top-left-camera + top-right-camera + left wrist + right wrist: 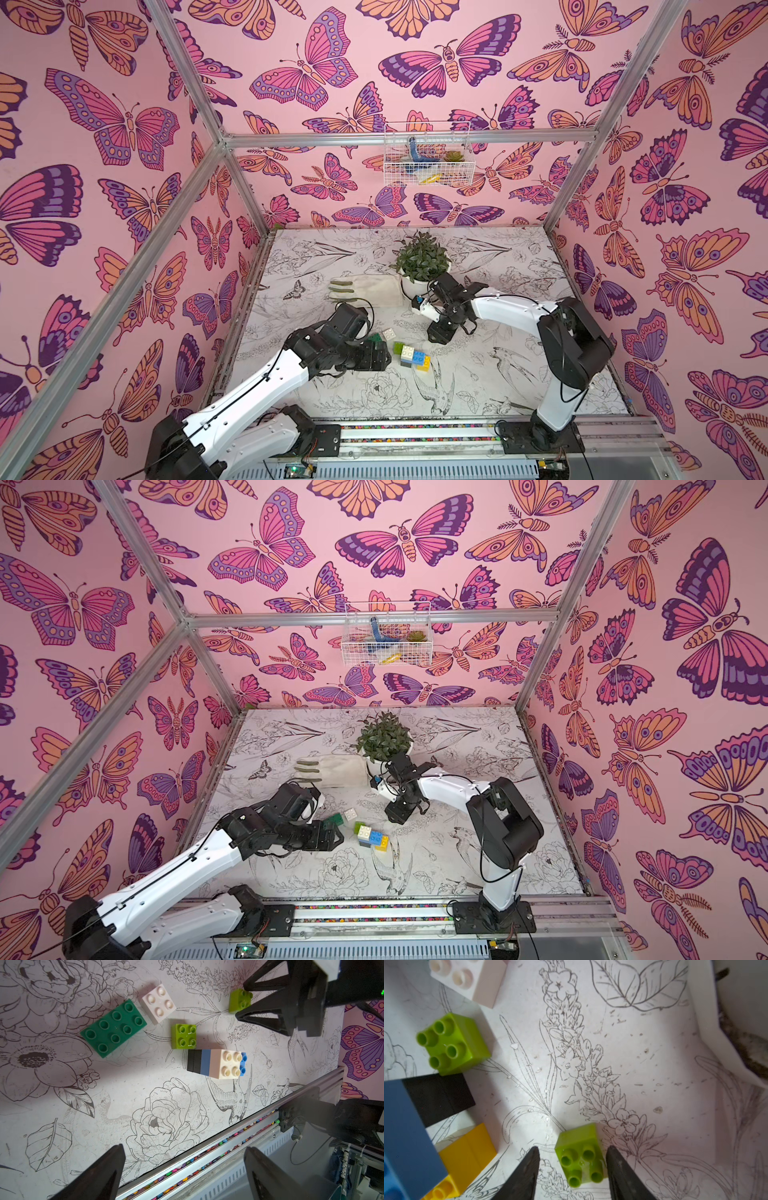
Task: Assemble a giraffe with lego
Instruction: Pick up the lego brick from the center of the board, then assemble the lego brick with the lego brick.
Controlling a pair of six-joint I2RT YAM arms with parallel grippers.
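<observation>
**Rail, bricks and butterfly walls**

Aluminium rail (pixel 415 434) runs along the table's 6 o'clock edge. Its slot is filled with coloured beads, and both arm bases sit on it. Beyond it spreads the table (pixel 519 374), a white sheet printed with black line drawings of peonies, leaves, birds and a butterfly. The right wrist view shows specks of dirt on it.

Near the middle stands the giraffe (pixel 415 358), so far only black and yellow legs, a blue body and one white brick, studs up. At its 9 o'clock hangs the left gripper (pixel 185 1147), jaws wide apart and empty. A lime brick (pixel 184 1035) sits just beside the black legs. Towards 10 and 11 o'clock lie a dark green brick (pixel 113 1028) and a loose white brick (pixel 159 1003), their corners close together. At 1 o'clock the right gripper (pixel 573 1148) points down with its jaws either side of a second lime brick (pixel 580 1155). A gap shows on one side, so they are apart, not clamped.

Farther back, a pale glove (pixel 370 289) lies at 11 o'clock of the table and a potted plant (pixel 422 257) stands at 12.

Pink wallpaper (pixel 124 124) with large orange, magenta and purple butterflies covers all three walls, framed by aluminium posts. A wire basket (pixel 428 176) hangs from the crossbar at 12 o'clock, holding something blue and a small succulent.
</observation>
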